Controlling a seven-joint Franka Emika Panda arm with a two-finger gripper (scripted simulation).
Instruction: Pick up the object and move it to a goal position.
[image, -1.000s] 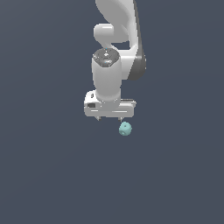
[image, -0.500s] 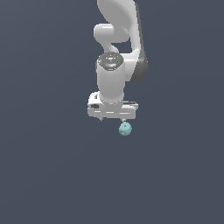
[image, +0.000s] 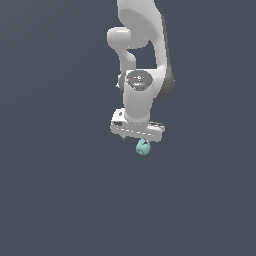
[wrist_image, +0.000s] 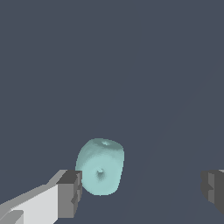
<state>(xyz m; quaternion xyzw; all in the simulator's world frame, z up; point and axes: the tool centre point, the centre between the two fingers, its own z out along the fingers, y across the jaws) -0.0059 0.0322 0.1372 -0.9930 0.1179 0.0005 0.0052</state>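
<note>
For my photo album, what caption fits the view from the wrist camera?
Open claw poised around a small teal ball, one finger right beside it, the other well clear.

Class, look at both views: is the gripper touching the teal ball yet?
Cannot tell. In the wrist view the ball sits right beside one finger with no clear gap, and far from the other. The gripper is open.

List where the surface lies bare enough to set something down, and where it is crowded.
Only the teal ball lies on the dark surface, directly under the open gripper. That spot is crowded: in the wrist view the ball lies close beside one finger. Everywhere else in view, on all sides of the arm, looks bare.
</note>
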